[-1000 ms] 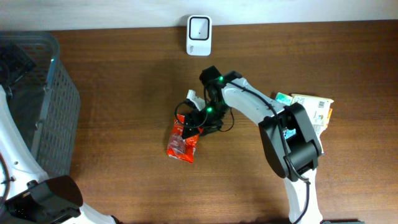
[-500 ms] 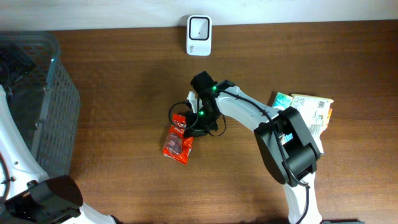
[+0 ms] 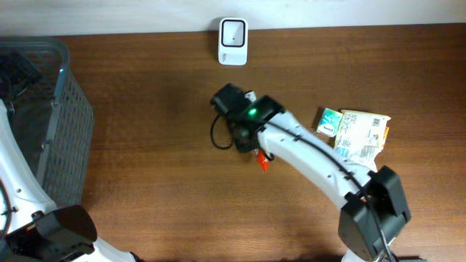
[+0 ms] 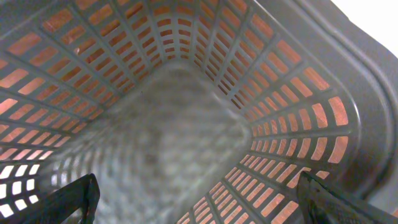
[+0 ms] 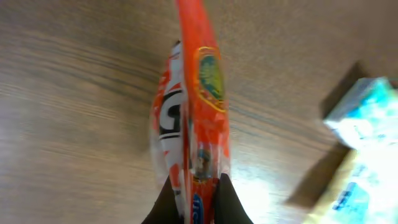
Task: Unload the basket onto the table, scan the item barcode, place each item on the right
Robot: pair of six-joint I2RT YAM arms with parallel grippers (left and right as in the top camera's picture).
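From overhead, a grey mesh basket (image 3: pixel 76 138) is seen at the left edge of the wooden table (image 3: pixel 145 189), and a dark part of the left arm (image 3: pixel 16 175) is seen within its rim. A white scanner (image 3: pixel 233 31) stands at the table's far edge. The right arm (image 3: pixel 306 149) is stretched across the middle of the table, its wrist near the scanner but apart from it. Only a sliver of the red packet (image 3: pixel 263 161) is shown beneath it, and the fingers are hidden by the wrist. A pile of packets (image 3: pixel 357 131) lies on the table to the right.

At the left wrist, the view is filled by the basket's latticed walls and grey floor. The left gripper (image 4: pixel 199 205) is held inside the basket with its jaws spread wide, and nothing is gripped.

At the right wrist, the red packet is seen edge-on, raised above the wood. It is pinched at its lower end by the right gripper (image 5: pixel 194 202), whose jaws are closed tight on it. A teal-and-white packet (image 5: pixel 367 106) is seen blurred on the table at the right.
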